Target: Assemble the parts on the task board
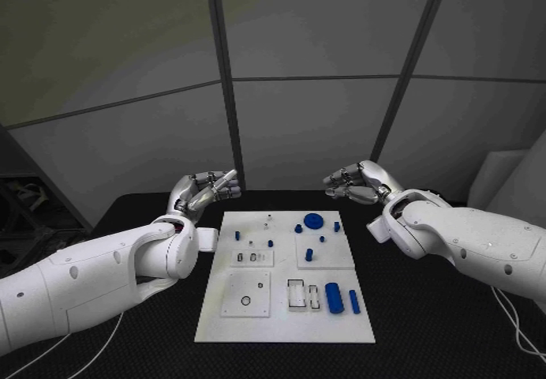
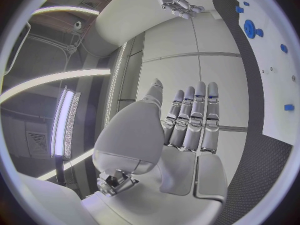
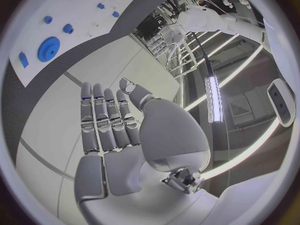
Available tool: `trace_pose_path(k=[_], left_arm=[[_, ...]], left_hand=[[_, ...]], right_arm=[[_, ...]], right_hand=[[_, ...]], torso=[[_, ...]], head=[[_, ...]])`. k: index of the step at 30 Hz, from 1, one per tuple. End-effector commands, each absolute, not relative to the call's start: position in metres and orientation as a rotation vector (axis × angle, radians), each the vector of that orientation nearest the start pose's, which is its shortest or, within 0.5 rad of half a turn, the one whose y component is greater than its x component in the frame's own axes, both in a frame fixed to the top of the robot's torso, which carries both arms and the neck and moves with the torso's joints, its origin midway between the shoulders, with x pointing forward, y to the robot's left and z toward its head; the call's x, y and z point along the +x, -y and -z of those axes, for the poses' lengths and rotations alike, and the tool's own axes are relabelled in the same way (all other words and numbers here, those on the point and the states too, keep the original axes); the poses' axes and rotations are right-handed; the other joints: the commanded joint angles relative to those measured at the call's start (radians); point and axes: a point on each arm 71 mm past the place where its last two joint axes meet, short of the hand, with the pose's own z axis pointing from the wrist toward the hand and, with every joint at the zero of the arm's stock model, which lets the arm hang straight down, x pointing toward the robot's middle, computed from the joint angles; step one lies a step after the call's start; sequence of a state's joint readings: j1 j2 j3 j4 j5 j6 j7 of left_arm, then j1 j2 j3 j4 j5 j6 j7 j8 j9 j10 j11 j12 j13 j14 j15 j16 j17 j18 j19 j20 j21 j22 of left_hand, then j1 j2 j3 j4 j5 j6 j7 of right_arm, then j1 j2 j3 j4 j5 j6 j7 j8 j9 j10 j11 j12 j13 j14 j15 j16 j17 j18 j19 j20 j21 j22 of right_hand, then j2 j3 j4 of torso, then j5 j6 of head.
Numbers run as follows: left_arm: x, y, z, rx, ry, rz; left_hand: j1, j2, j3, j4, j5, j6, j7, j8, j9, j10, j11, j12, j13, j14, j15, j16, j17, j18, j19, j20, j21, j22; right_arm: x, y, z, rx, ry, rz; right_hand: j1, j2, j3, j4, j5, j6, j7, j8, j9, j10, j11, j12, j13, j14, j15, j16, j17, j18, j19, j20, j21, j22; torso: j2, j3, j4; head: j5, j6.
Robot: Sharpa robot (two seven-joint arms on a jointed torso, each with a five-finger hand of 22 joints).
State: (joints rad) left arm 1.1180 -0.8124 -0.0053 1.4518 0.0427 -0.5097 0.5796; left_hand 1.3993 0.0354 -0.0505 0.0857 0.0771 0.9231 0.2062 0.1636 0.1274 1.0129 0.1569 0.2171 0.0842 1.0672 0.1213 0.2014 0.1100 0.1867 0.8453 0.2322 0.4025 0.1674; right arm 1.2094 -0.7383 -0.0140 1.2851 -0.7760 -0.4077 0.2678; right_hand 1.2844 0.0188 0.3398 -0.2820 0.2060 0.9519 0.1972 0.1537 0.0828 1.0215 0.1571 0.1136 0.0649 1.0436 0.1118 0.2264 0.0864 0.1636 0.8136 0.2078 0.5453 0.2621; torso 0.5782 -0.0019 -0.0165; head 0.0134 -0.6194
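The white task board [image 1: 285,316] lies in the middle of the black table. Blue parts rest on it: a round disc [image 1: 313,219], a long cylinder [image 1: 334,296], a thin bar [image 1: 354,301] and several small pegs such as the one at the board's left side [image 1: 238,234]. My left hand [image 1: 203,190] is raised off the board's far left corner, fingers apart, holding nothing. My right hand [image 1: 358,183] is raised beyond the far right corner, also holding nothing. The left wrist view shows the left hand [image 2: 187,125] flat with straight fingers and the disc [image 2: 250,28]. The right wrist view shows the right hand [image 3: 109,125] likewise, and the disc [image 3: 49,49].
Grey panelled walls [image 1: 296,126] stand behind the table. Black table surface [image 1: 443,316] lies on both sides of the board. White cables [image 1: 517,320] trail near the table's right side.
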Motion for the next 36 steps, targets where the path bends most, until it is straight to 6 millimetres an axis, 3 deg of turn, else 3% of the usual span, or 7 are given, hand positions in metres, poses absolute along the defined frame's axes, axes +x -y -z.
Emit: trace_pose_path(k=[1,4,13,19,23,27,36], left_arm=[[0.490,-0.225,0.193,-1.094,-1.180,1.461],[0.482,-0.221,0.186,-1.074,-1.188,1.494],[0.465,-0.214,0.164,-1.025,-1.192,1.569],[0.462,-0.212,0.158,-1.019,-1.200,1.587],[0.461,-0.210,0.157,-1.018,-1.207,1.598],[0.461,-0.207,0.157,-1.017,-1.214,1.609],[0.463,-0.207,0.157,-1.018,-1.216,1.610]], left_hand=[[0.012,0.002,-0.002,-0.014,-0.003,0.015,-0.002,-0.004,0.002,0.016,-0.004,-0.007,-0.002,0.015,-0.004,-0.002,0.003,-0.003,0.014,-0.005,0.007,0.001],[0.028,0.005,-0.002,-0.031,0.005,0.028,-0.007,-0.010,0.002,0.032,-0.008,-0.017,-0.006,0.042,-0.012,-0.001,0.010,-0.002,0.033,-0.012,0.018,0.003],[0.031,0.006,-0.009,-0.045,0.004,0.032,-0.006,-0.024,0.001,0.038,-0.007,-0.035,-0.012,0.039,-0.011,-0.019,0.012,-0.005,0.042,-0.015,0.023,0.002],[0.024,0.006,-0.017,-0.047,-0.001,0.032,-0.004,-0.032,0.000,0.038,-0.004,-0.045,-0.014,0.030,-0.007,-0.033,0.011,-0.006,0.042,-0.013,0.023,0.000],[0.018,0.006,-0.021,-0.047,-0.003,0.032,-0.003,-0.035,-0.001,0.038,-0.003,-0.049,-0.015,0.027,-0.006,-0.038,0.011,-0.006,0.042,-0.012,0.023,-0.001],[0.014,0.007,-0.024,-0.047,-0.003,0.032,-0.002,-0.038,-0.001,0.037,-0.002,-0.052,-0.015,0.024,-0.005,-0.042,0.011,-0.007,0.042,-0.011,0.023,-0.001],[0.012,0.007,-0.027,-0.047,-0.004,0.031,-0.001,-0.041,-0.002,0.037,-0.001,-0.055,-0.015,0.021,-0.004,-0.046,0.011,-0.007,0.042,-0.011,0.024,-0.002]], right_arm=[[0.534,0.213,0.167,0.157,-1.550,-0.969],[0.537,0.209,0.163,0.051,-1.589,-0.892],[0.538,0.194,0.157,-0.133,-1.656,-0.661],[0.537,0.181,0.156,-0.213,-1.663,-0.584],[0.538,0.175,0.155,-0.246,-1.660,-0.554],[0.539,0.169,0.154,-0.265,-1.637,-0.529],[0.538,0.160,0.151,-0.280,-1.605,-0.525]], right_hand=[[0.026,-0.026,0.007,-0.003,-0.009,0.077,-0.025,-0.014,0.003,0.118,-0.036,-0.027,0.002,0.193,-0.062,0.054,0.039,0.017,0.087,-0.053,0.203,0.112],[0.021,-0.031,0.008,0.000,-0.006,0.092,-0.036,-0.026,0.003,0.145,-0.054,-0.041,0.003,0.313,-0.094,0.122,0.089,0.021,0.144,-0.083,0.308,0.169],[-0.007,-0.052,0.049,0.008,-0.005,0.105,-0.043,-0.061,0.003,0.152,-0.065,-0.053,0.002,0.415,-0.115,0.248,0.211,0.011,0.228,-0.104,0.451,0.285],[-0.029,-0.073,0.080,0.021,-0.010,0.111,-0.043,-0.083,0.006,0.134,-0.066,-0.053,0.002,0.432,-0.113,0.364,0.316,-0.030,0.371,-0.105,0.628,0.552],[-0.032,-0.088,0.089,0.023,-0.012,0.095,-0.037,-0.091,0.003,0.105,-0.059,-0.054,0.000,0.434,-0.106,0.418,0.366,-0.042,0.407,-0.098,0.676,0.628],[-0.030,-0.102,0.100,0.031,-0.013,0.078,-0.033,-0.090,0.000,0.081,-0.052,-0.052,0.002,0.439,-0.099,0.577,0.529,-0.062,0.469,-0.090,0.754,0.753],[-0.021,-0.108,0.109,0.042,-0.013,0.059,-0.031,-0.090,-0.003,0.065,-0.049,-0.052,0.004,0.440,-0.097,0.719,0.654,-0.085,0.536,-0.085,0.835,0.891]], torso=[[0.021,0.0007,0.0028],[0.037,0.0010,0.0065],[0.085,-0.0028,0.0192],[0.114,-0.0054,0.0195],[0.130,-0.0072,0.0201],[0.145,-0.0085,0.0215],[0.160,-0.0082,0.0250]], head=[[0.000,0.002],[0.000,0.008],[-0.015,0.015],[-0.017,0.018],[-0.015,0.024],[-0.014,0.028],[-0.016,0.028]])
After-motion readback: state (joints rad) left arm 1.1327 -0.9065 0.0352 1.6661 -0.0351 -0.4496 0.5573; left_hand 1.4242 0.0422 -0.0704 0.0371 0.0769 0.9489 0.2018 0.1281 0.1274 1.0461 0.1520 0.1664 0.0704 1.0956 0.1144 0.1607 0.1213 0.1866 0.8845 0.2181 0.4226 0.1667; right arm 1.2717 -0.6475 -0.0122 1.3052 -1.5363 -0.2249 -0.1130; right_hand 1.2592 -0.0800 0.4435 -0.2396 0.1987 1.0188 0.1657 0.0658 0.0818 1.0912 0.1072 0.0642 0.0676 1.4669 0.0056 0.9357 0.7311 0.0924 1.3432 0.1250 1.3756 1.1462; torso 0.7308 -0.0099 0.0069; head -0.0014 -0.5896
